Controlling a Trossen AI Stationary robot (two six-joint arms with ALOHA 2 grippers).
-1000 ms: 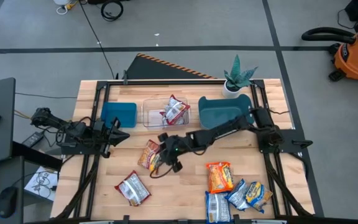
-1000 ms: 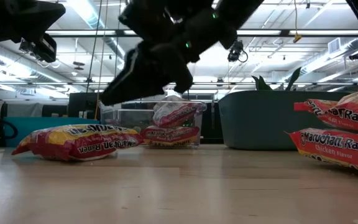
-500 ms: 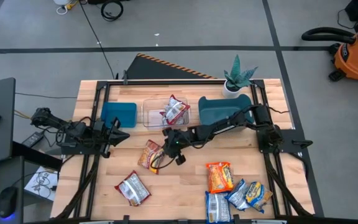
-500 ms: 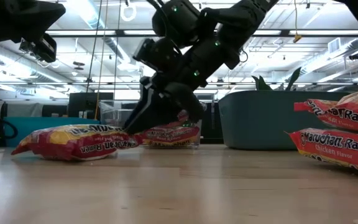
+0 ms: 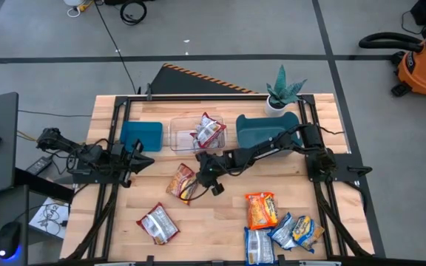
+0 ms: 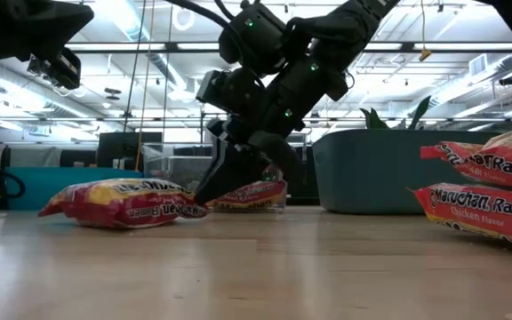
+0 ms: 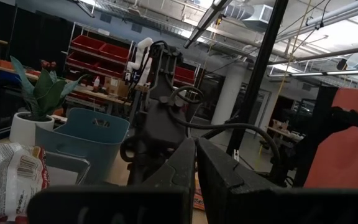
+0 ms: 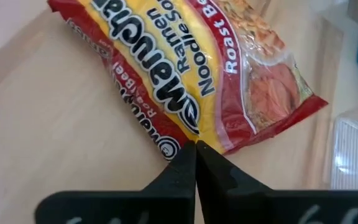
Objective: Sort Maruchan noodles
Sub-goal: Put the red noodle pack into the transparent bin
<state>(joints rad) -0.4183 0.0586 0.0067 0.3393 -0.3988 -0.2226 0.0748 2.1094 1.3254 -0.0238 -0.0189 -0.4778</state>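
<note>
Right gripper (image 8: 195,148) w/ jaws together, tips at edge of roast-beef packet (image 5: 180,182) lying mid-desk (image 5: 220,222) — whether it pinches the wrapper can't be told. Step, as judged: pickup. Next: firm grip, lift to bin. Left gripper (image 5: 140,157) waits at desk's left, jaws together.

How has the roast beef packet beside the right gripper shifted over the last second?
Yes. The roast beef packet slid slightly right, toward the teal bin side and nearer the clear tub, drawn by the closing right gripper at its edge.
</note>
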